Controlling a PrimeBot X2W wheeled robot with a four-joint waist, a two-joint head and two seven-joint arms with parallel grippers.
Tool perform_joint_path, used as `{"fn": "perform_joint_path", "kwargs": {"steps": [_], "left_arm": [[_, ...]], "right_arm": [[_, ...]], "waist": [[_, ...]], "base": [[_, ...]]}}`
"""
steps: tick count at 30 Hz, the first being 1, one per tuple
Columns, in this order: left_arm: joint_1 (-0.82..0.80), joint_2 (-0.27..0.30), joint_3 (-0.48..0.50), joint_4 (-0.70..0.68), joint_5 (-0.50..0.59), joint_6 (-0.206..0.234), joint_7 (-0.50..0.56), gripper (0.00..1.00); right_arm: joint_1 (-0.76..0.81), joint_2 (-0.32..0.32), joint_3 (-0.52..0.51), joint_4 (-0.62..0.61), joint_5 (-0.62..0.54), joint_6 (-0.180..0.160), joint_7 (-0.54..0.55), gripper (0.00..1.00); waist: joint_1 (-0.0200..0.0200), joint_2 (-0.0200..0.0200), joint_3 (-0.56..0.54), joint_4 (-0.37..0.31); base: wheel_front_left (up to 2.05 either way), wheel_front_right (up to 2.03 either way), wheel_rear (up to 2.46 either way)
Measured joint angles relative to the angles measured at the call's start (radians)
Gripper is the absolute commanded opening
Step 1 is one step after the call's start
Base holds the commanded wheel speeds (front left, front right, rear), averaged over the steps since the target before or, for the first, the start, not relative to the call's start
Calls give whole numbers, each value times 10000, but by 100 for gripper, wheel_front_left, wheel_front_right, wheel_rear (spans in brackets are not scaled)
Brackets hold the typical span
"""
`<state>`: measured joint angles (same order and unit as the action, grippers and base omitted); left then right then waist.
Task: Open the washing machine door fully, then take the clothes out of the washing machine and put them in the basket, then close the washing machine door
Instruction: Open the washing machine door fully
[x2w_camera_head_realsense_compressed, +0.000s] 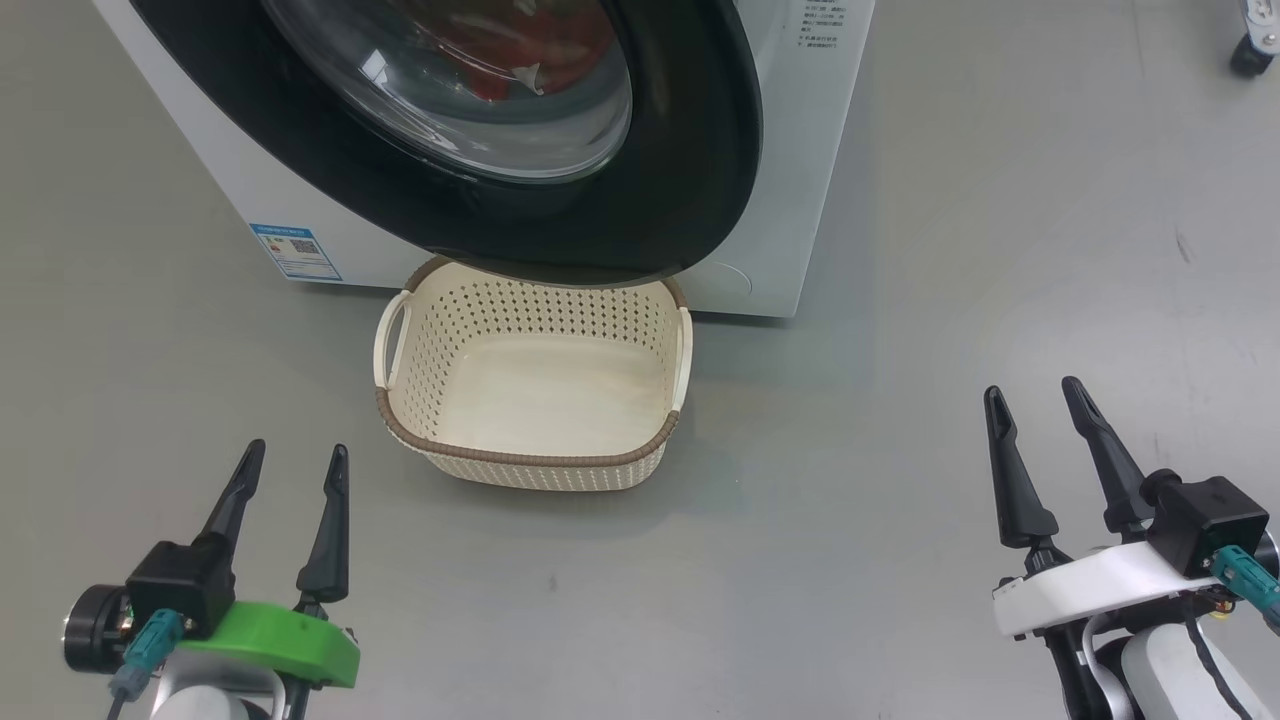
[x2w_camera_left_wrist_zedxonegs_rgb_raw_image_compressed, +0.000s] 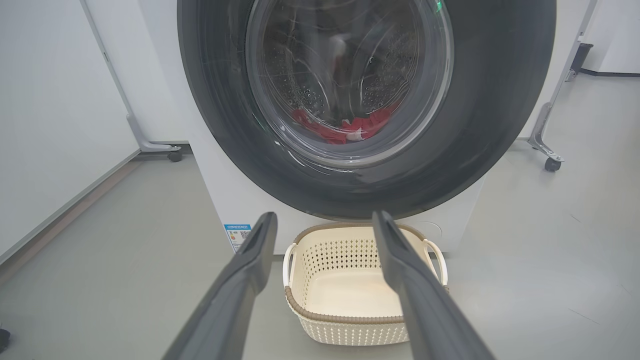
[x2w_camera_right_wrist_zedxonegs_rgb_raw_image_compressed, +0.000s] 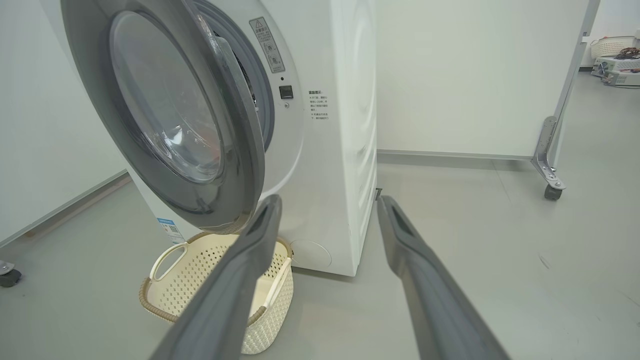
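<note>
The white washing machine (x2w_camera_head_realsense_compressed: 820, 150) stands ahead with its black-rimmed door (x2w_camera_head_realsense_compressed: 690, 150) ajar, swung a little out over the basket. Red clothes (x2w_camera_left_wrist_zedxonegs_rgb_raw_image_compressed: 360, 127) lie in the drum behind the door's glass. The cream basket (x2w_camera_head_realsense_compressed: 535, 385) sits empty on the floor right in front of the machine. My left gripper (x2w_camera_head_realsense_compressed: 292, 465) is open at the lower left, short of the basket. My right gripper (x2w_camera_head_realsense_compressed: 1035, 395) is open at the lower right, well right of the basket. In the right wrist view the door (x2w_camera_right_wrist_zedxonegs_rgb_raw_image_compressed: 240, 115) shows a gap at its right edge.
Grey floor surrounds the machine. White wheeled partition panels stand behind it, with a caster (x2w_camera_left_wrist_zedxonegs_rgb_raw_image_compressed: 552, 164) to the right and another (x2w_camera_left_wrist_zedxonegs_rgb_raw_image_compressed: 174, 156) to the left. A blue label (x2w_camera_head_realsense_compressed: 296, 250) marks the machine's lower left front. Open floor lies to the right.
</note>
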<state>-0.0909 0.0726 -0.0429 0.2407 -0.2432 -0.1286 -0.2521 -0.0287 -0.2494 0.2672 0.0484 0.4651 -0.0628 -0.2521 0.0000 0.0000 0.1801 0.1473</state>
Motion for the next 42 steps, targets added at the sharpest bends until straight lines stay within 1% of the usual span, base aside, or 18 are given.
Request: {"fn": "perform_joint_path", "kwargs": {"steps": [1, 2, 3, 4, 5, 6, 10, 13, 16, 23, 25, 27, 28, 32, 37, 39, 40, 42], "left_arm": [[2, 0, -10, 0, 0, 0, 0, 100], [5, 0, -23, 0, 0, 0, 0, 100], [8, 0, -44, 0, 0, 0, 0, 100], [11, -2, -59, 0, 0, 0, 0, 100], [13, -2, -81, -2, 0, 0, 0, 100], [16, -2, -100, -8, 0, 0, 0, 100], [16, -4, -128, -84, 0, 0, 0, 100], [14, -4, -182, -127, -2, 0, 0, 100], [1, -2, -205, -159, -27, 0, 0, 100], [-150, 4, -393, -228, -117, 0, 0, 100], [-267, 6, -472, -253, -119, 0, 0, 100], [-363, 8, -560, -268, -142, 0, 0, 100], [-363, 8, -560, -268, -142, 0, 0, 100], [-593, 4, -763, -272, -205, 0, 0, 100], [-776, 6, -811, -267, -311, 0, 0, 100], [-818, 4, -897, -247, -336, 0, 0, 100], [-849, 2, -945, -234, -364, 0, 0, 100], [-923, -4, -997, -224, -387, 0, 0, 100]], "right_arm": [[12, 6, -13, -6, 0, 2, 0, 100], [20, 10, -19, -6, 0, 6, 0, 88], [24, 15, -19, -6, 0, 42, 0, 53], [26, 15, -21, -6, 0, 92, 0, 44], [33, 15, -25, -6, 2, 94, 0, 27], [53, 33, -58, -12, 23, 107, 0, 0], [93, 449, -416, -155, 734, 213, 0, 0], [61, 470, -637, -165, 924, 221, 0, 0], [-123, 723, -911, -293, 1570, 274, 0, 0], [-1140, 1515, -1551, -614, 3476, 529, 326, 0], [-1527, 1705, -1668, -709, 4017, 537, 560, 0], [-1931, 1753, -1778, -744, 4498, 558, 859, 0], [-1931, 1753, -1778, -744, 4498, 558, 859, 0], [-2782, 1730, -2159, -943, 5325, 476, 1440, 0], [-4036, 1705, -2452, -1147, 6178, 35, 2209, 0], [-4448, 1649, -2548, -1143, 6410, -113, 2537, 0], [-4634, 1645, -2604, -1139, 6612, -119, 2704, 0], [-5010, 1664, -2719, -1122, 7170, -278, 3016, 0]], "waist": [[0, 0, 2, 5], [0, 0, 5, 11], [0, 0, 10, 18], [0, 0, 16, 26], [0, 0, 26, 36], [0, 0, 46, 45], [0, 0, 247, 104], [0, 0, 409, 144], [0, 0, 586, 192], [0, 0, 1038, 327], [0, 0, 1170, 380], [0, 0, 1303, 437], [0, 0, 1303, 437], [0, 0, 1558, 590], [0, 0, 1829, 834], [0, 0, 1921, 936], [0, 0, 1962, 990], [0, 0, 2040, 1098]], "base": [[0, 0, 0], [0, 0, 0], [0, 0, 0], [0, 0, 0], [0, 0, 0], [0, 0, 0], [0, 0, 0], [0, 0, 0], [0, 0, 0], [0, 0, 0], [0, 0, 0], [0, 0, 0], [0, 0, 0], [0, 0, 0], [0, 0, 0], [0, 0, 0], [0, 0, 0], [0, 0, 0]]}}
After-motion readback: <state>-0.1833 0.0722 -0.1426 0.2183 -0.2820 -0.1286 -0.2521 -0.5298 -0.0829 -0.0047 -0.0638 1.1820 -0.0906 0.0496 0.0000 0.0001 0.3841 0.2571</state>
